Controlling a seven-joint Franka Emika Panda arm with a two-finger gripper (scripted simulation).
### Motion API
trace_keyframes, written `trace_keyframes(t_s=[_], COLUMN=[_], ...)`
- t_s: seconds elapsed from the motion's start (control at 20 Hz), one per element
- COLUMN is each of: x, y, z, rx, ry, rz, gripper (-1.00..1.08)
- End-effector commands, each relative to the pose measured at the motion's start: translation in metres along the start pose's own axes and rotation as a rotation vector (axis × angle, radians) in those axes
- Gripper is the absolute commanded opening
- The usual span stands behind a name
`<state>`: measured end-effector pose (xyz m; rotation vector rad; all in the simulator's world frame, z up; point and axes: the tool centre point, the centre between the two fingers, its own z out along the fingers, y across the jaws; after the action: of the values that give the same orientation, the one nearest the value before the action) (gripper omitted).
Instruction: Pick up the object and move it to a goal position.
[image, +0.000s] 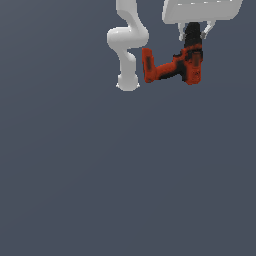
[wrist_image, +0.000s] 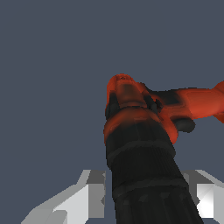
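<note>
The object, a red-orange and black power drill (image: 175, 67), hangs in the air at the top of the exterior view. Its black chuck end points up between the white fingers (image: 182, 33) of my gripper (image: 194, 31), which is shut on it. The handle and flat battery base stick out toward the exterior view's left. In the wrist view the drill (wrist_image: 140, 131) fills the middle, its black chuck running down between my two white fingers (wrist_image: 87, 192).
The white arm's links and base (image: 127, 50) stand just to the exterior view's left of the drill's battery base. A plain dark grey floor (image: 125, 175) lies below everything.
</note>
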<state>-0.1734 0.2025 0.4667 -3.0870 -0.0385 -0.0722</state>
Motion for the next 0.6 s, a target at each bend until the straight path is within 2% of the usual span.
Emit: trace_keyframes(t_s=[0.0, 0.3, 0.55], x=[0.001, 0.002, 0.002], y=[-0.003, -0.007, -0.007], z=[-0.016, -0.032, -0.029], rx=[0.002, 0.002, 0.0], ry=[0.007, 0.006, -0.001], rz=[0.0, 0.0, 0.001], gripper=[-1.0, -1.0, -1.0])
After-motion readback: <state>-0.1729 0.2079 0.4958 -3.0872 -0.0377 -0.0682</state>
